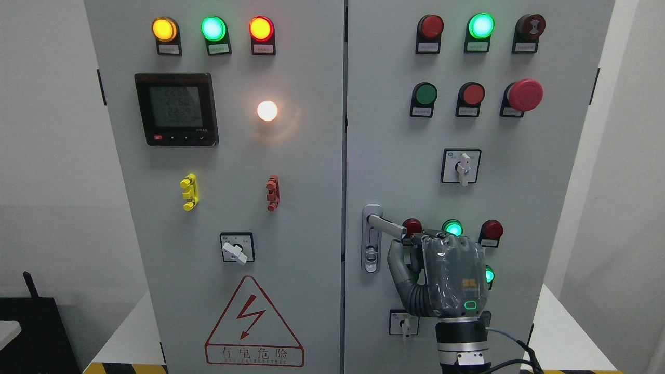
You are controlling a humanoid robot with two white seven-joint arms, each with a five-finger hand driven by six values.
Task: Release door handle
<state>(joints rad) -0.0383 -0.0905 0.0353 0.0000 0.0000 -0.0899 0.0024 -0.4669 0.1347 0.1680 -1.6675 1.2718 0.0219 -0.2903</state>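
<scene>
The silver door handle [385, 224] sits on the left edge of the right cabinet door [519, 208], on an upright backplate with a keyhole [370, 255]. Its lever points right and slopes slightly down. My right hand [415, 244], grey with a dark back, comes up from the bottom edge and meets the lever's outer end. The fingers [441, 243] are curled just right of that end, and the thumb [396, 262] bends beneath it. The hand does not hide the lever's tip. The left arm does not show.
Both grey cabinet doors are closed, with the seam [344, 208] between them. Indicator lamps, push buttons, a red emergency button [524, 94] and rotary switches [461, 166] stud the right door around my hand. The left door has a meter [175, 109] and a warning triangle [253, 324].
</scene>
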